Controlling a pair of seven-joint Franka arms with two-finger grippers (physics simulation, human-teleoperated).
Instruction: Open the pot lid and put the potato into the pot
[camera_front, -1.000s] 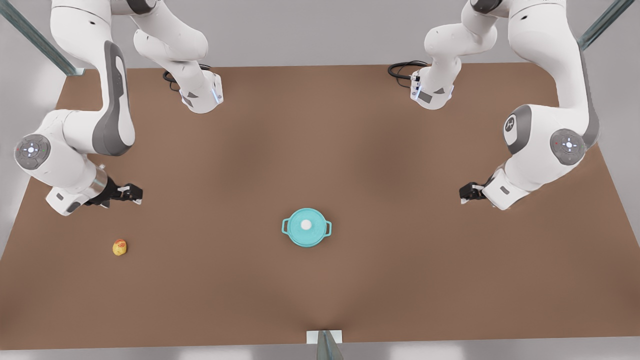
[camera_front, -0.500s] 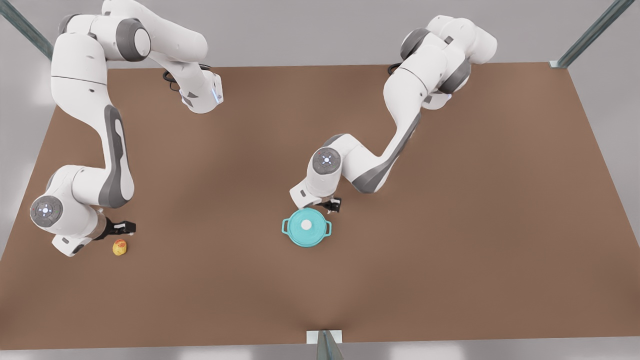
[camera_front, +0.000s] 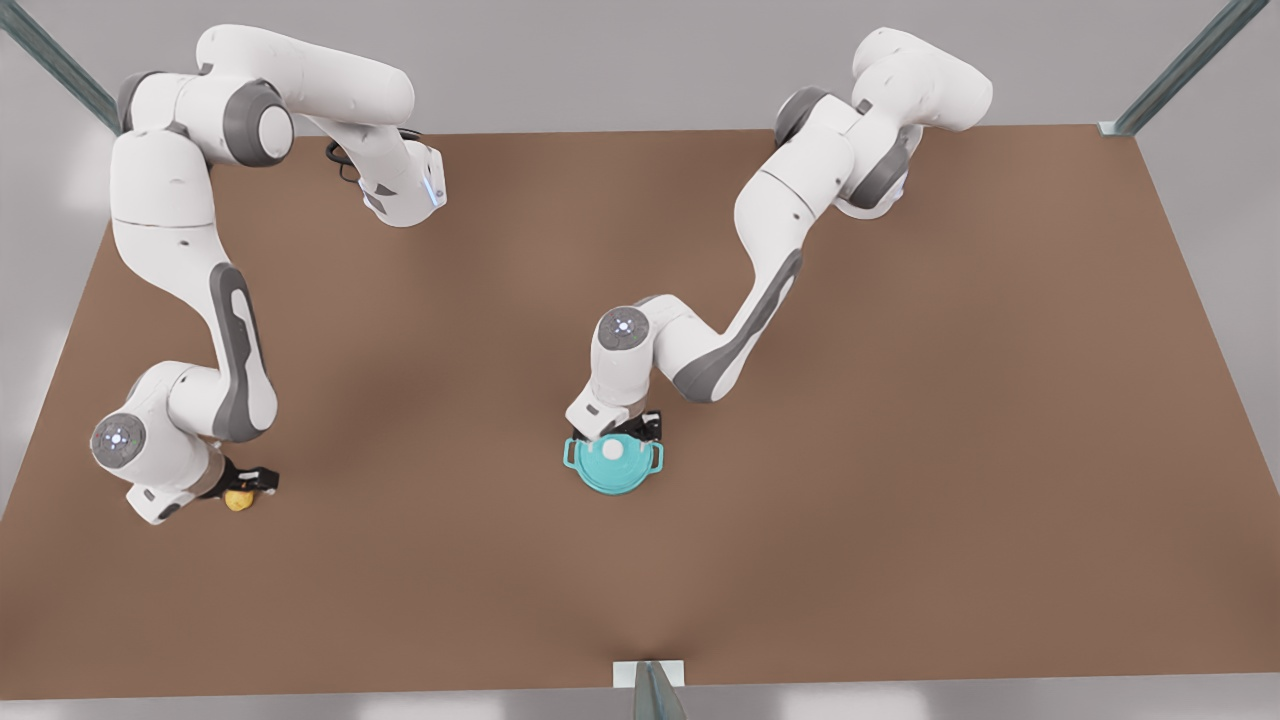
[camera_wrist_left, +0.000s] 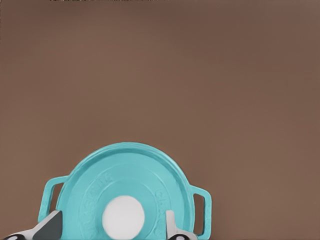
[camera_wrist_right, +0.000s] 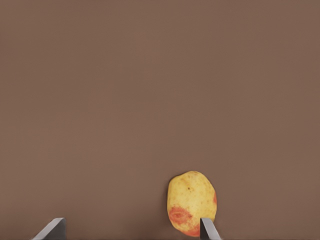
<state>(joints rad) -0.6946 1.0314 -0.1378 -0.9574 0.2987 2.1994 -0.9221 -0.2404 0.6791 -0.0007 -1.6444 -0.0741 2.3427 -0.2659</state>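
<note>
Both tools dropped: left tool (camera_wrist_left: 110, 229) open astride lid knob (camera_wrist_left: 123, 217); right tool (camera_wrist_right: 130, 230) open by potato (camera_wrist_right: 192, 202).

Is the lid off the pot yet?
No, the pot lid sits flat on the pot, with the open left gripper straddling its white knob.

The turquoise pot lid (camera_front: 613, 455) (white knob centred) covers the pot (camera_front: 650, 468); the yellow potato (camera_front: 238, 500) lies well apart.
</note>
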